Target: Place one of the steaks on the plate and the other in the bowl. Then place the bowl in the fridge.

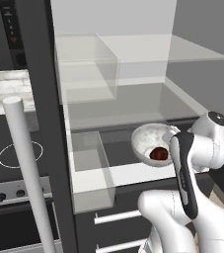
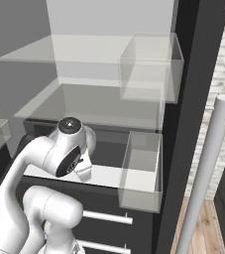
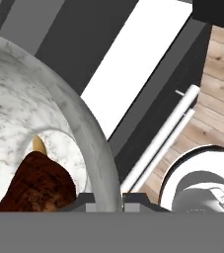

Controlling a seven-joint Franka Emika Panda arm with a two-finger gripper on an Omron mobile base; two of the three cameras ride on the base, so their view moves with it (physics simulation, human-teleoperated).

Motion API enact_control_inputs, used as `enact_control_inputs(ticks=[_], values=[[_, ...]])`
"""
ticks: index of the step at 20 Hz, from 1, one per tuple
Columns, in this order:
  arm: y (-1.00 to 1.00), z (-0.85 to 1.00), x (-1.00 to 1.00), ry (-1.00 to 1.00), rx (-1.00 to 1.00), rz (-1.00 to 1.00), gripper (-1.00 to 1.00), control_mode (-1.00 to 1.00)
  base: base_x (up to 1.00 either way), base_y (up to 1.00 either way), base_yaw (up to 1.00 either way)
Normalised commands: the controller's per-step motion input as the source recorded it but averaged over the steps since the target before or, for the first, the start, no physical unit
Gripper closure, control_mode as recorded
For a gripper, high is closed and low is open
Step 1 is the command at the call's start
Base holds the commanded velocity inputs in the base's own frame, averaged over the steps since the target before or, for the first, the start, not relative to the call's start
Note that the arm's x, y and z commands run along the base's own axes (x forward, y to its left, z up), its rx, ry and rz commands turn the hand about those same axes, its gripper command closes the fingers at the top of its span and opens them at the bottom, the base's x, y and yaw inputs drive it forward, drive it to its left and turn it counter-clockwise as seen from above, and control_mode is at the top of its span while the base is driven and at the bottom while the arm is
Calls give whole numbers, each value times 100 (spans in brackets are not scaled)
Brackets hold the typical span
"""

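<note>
Holding the dark brown steak, the bowl hangs tilted at the open fridge, over its white ledge. The gripper is clamped on the bowl's rim; bare shelf lies behind.

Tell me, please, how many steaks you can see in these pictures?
1: a dark brown steak lies inside the bowl, which the gripper holds by its rim at the open fridge. The other one may be elsewhere.
</note>
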Motion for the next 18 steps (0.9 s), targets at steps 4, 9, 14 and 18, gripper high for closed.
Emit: enact_control_inputs(ticks=[4,9,14,18], values=[[0,79,-30,-6,22,-32,100,-100,0,0,0],[0,45,-2,-3,11,-31,100,-100,0,0,0],[1,55,38,0,0,-23,100,-100,0,0,0],[0,56,46,-4,2,-16,100,-100,0,0,0]])
